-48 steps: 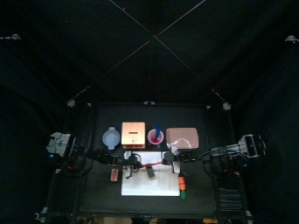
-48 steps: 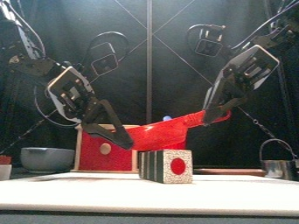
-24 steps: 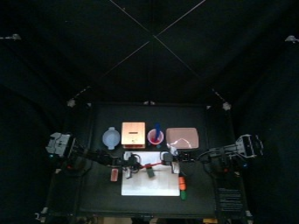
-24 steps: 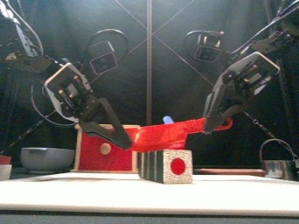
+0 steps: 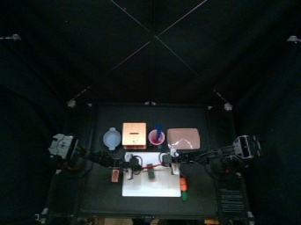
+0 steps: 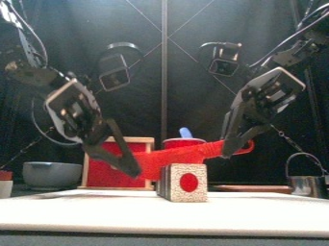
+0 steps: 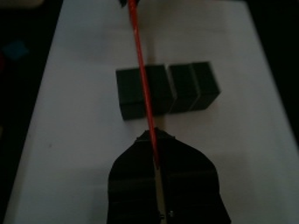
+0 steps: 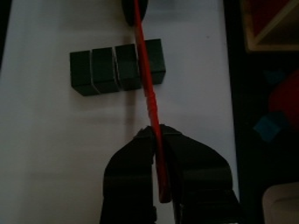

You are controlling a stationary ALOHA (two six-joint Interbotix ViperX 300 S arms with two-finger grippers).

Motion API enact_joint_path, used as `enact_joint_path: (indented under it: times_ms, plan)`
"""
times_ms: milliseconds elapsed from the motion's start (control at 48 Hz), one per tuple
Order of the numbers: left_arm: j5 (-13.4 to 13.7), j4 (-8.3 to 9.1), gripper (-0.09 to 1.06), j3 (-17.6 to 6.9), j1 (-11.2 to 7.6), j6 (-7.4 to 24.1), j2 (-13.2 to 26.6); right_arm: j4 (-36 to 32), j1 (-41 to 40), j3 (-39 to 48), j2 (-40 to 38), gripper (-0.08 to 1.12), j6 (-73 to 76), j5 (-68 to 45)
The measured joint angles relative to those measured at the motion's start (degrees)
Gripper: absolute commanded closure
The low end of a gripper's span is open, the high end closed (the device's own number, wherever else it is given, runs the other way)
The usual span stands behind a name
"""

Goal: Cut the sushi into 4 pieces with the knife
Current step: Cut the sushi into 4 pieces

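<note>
The sushi roll (image 6: 188,182), dark green blocks with a white end face and a red dot, lies on the white cutting board (image 5: 141,188). A red toy knife (image 6: 180,161) is held level across the roll's top, one end in each gripper. My left gripper (image 6: 130,165) is shut on one end and my right gripper (image 6: 236,146) is shut on the other. In the left wrist view the blade (image 7: 138,74) crosses the roll (image 7: 187,87) near its left end, held by the left gripper (image 7: 151,140). In the right wrist view the right gripper (image 8: 152,134) holds the blade over the roll (image 8: 105,70).
Behind the board stand a blue-grey bowl (image 5: 112,139), a wooden box (image 5: 135,134) with a red drawer front, a red cup (image 6: 188,143) with a blue knife, and a pink tray (image 5: 184,138). A metal pot (image 6: 305,183) sits at the right. Small toy foods (image 5: 184,185) lie beside the board.
Both grippers have come down with the red knife. The blade, earlier above the roll, now rests at the roll's top.
</note>
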Motion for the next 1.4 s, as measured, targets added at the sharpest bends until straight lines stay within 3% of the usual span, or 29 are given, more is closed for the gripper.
enact_joint_path:
  times_ms: [250, 604, 792, 1083, 1250, 1396]
  plan:
    - [-0.2, 0.00, 0.79, -0.1, 1.49, 0.5, 1.8, 1.4, -0.6, -0.2, 3.1, 0.86, 0.1, -0.4]
    - [-0.2, 1.14, 0.79, -0.1, 7.73, 5.0, 1.3, 1.4, -5.0, -0.2, 4.3, 0.86, 0.0, -0.4]
    - [0.2, 1.23, 0.79, -0.1, 8.26, 5.6, 0.4, 0.5, -5.9, -0.2, 4.2, 0.86, 0.0, -0.4]
    - [2.5, 1.23, 0.79, 0.1, 7.29, 5.6, -3.8, 0.9, -4.0, -0.1, -0.3, 0.86, 0.0, 0.0]
    - [3.0, 1.14, 0.79, 0.5, 3.60, 5.4, -8.0, 1.6, -1.3, -0.1, -4.9, 0.86, 0.0, 0.5]
    - [3.0, 0.88, 0.79, 0.4, 0.53, 5.0, -8.9, 3.0, 1.0, 0.4, -7.0, 0.86, 0.0, 0.4]
